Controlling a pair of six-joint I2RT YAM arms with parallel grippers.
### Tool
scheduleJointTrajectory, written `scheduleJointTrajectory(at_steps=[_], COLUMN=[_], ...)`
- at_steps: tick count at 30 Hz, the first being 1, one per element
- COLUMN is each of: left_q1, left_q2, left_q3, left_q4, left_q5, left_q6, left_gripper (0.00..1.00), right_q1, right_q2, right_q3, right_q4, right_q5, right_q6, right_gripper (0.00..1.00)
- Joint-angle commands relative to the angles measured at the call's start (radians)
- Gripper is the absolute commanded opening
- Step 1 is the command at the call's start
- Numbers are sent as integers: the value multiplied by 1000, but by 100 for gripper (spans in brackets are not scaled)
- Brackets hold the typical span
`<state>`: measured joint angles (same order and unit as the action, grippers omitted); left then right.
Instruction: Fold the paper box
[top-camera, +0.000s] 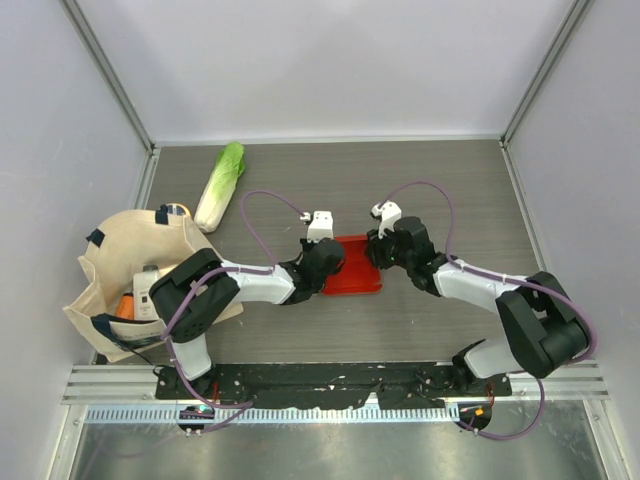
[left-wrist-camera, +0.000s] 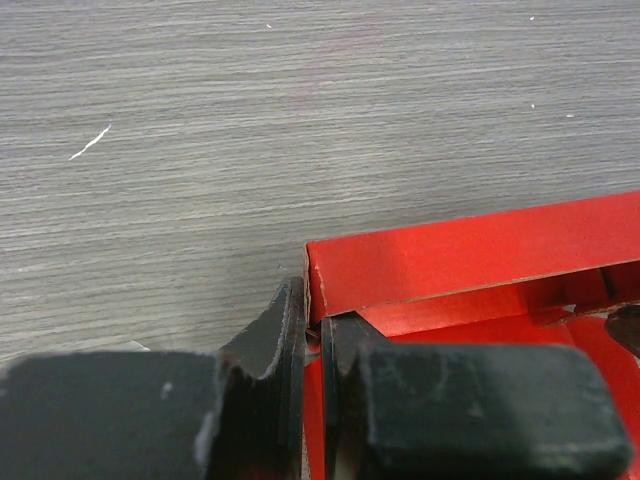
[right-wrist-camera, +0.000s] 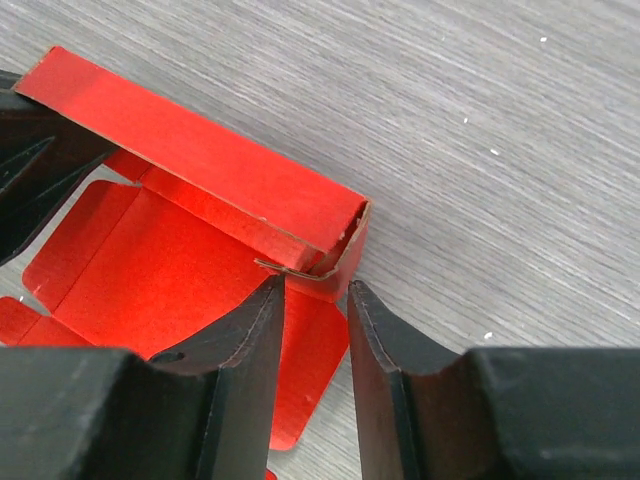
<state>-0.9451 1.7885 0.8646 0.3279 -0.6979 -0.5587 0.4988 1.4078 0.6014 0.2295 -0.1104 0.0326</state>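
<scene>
While the left gripper (left-wrist-camera: 313, 320) is clamped on the upright L end wall of the paper box (left-wrist-camera: 470, 250), one finger inside & one outside, the right gripper (right-wrist-camera: 315, 300) stands part-open, jaws narrow. Its tips are just at the opp. rear corner, nothing pinched. Box: red, rear wall folded up, base & near flaps flat on grey table (left-wrist-camera: 300, 100), between both arms. Far L: beige tote bag (top-camera: 120, 250), w/ napa cabbage (top-camera: 220, 185) just beyond it.
</scene>
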Motion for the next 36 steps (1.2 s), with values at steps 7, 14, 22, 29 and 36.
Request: scheduleJointTrajectory(at_steps=[7, 14, 22, 29, 36], left_q1=[-6, -4, -4, -4, -4], left_q2=[-26, -29, -35, -41, -40], left_q3=[-9, -10, -13, -21, -21], left_q4=[72, 76, 72, 74, 76], left_q5=[14, 17, 18, 23, 24], left_q6=[39, 40, 43, 45, 46], left_gripper=[0, 0, 0, 0, 0], right_q1=[92, 147, 161, 164, 165], right_q2=[39, 112, 201, 241, 295], right_q3=[-60, -80, -77, -75, -55], right_q4=[321, 476, 585, 648, 685], right_q5=[261, 371, 451, 430, 428], right_q6=[-53, -43, -34, -34, -34], right_gripper=[26, 10, 17, 26, 13])
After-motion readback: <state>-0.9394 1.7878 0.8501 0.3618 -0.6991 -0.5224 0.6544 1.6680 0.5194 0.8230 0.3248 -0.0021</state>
